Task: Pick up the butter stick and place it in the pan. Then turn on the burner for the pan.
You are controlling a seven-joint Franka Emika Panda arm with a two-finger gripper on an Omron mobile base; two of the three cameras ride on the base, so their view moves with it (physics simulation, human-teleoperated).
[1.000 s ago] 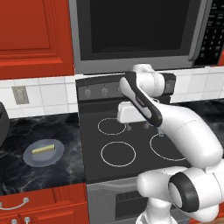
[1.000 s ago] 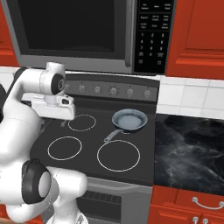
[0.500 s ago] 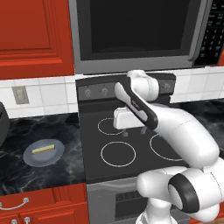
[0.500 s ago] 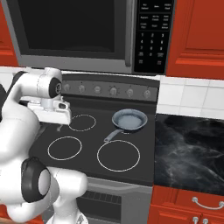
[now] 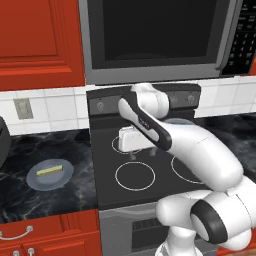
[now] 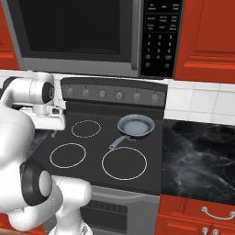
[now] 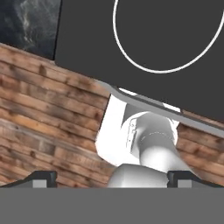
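Two dark fingertips (image 7: 43,178) sit far apart at the bottom corners of the hand view, so the gripper (image 5: 141,155) is spread wide and carries nothing. In the left base view it hangs near the middle of the frame, over the stove top (image 5: 107,185) beside the rear-left burner ring. The butter stick (image 5: 49,170) lies at the left of that frame on a flat grey-blue plate (image 5: 35,180), which rests on the black marble counter (image 5: 20,200), well apart from the gripper. In the right base view the pan (image 6: 135,126) sits right of centre on the rear-right burner, its dark handle pointing toward the lower left, with nothing in it. A row of knobs (image 6: 119,96) runs along the back panel above it.
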